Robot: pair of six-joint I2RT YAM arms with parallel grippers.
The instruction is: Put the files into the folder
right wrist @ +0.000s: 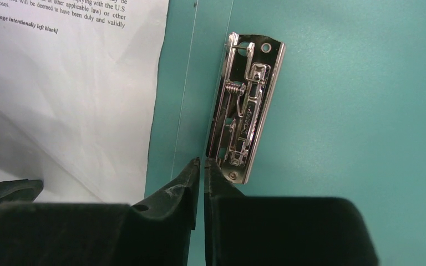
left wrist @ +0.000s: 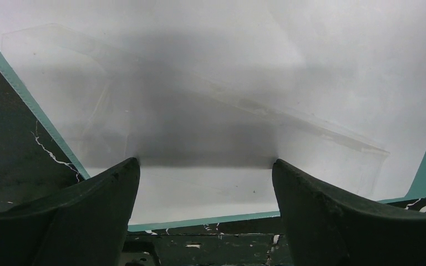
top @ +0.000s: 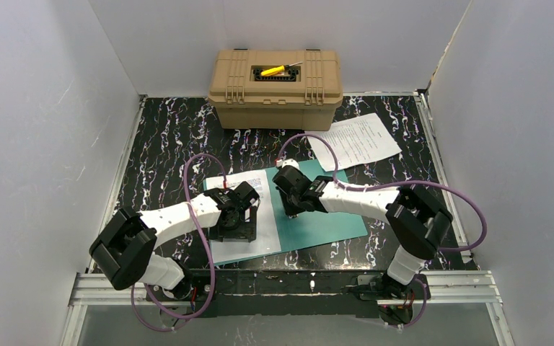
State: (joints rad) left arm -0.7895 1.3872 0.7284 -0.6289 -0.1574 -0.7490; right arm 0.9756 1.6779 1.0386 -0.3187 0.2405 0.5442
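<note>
The black marbled worktop [top: 159, 144] lies under both my arms, with a tan plastic case [top: 278, 97] beyond them. Beneath is the open teal folder [top: 324, 223]. One white printed sheet [top: 260, 241] lies on the folder's left leaf under my left pincer [left wrist: 205, 163], which is spread wide. The other sheet [top: 357, 140] lies off the folder, beyond my right pincer [right wrist: 201, 160], which is pinched nearly closed just beside the silver metal clip [right wrist: 247, 111].

White-shelled left arm [top: 180, 215] and right arm [top: 357, 198], black at the joints, trail looping purple cables [top: 305, 135]; the fingers [left wrist: 61, 221] are matte black.
</note>
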